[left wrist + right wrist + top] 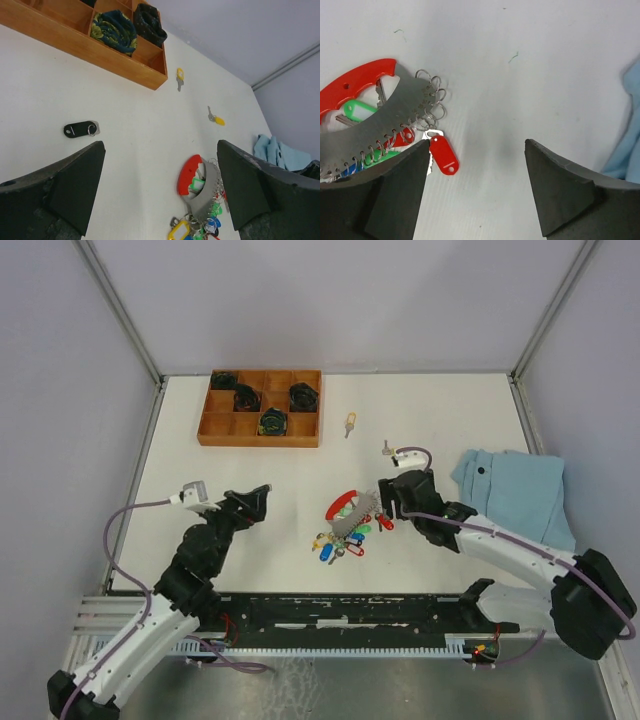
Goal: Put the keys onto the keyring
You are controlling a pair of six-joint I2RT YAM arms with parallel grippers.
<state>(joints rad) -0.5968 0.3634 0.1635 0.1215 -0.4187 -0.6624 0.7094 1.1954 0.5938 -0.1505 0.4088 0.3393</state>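
The keyring (349, 519) lies mid-table: a red curved strap (340, 502), a grey beaded band and several coloured tags. It also shows in the left wrist view (202, 192) and the right wrist view (385, 117). A red-tagged key (444, 155) lies at the band's right end, below my right gripper's left finger; I cannot tell whether it is on a ring. Two yellow-tagged keys (179, 76) (216, 119) lie loose farther back. My left gripper (160, 150) is open and empty, left of the bunch. My right gripper (477, 145) is open and empty, just right of it.
A wooden compartment tray (258, 441) with dark rolled items stands at the back left. A light blue cloth (515, 490) lies at the right. A black tag with a ring (80, 129) lies left of the bunch. Grey walls enclose the table.
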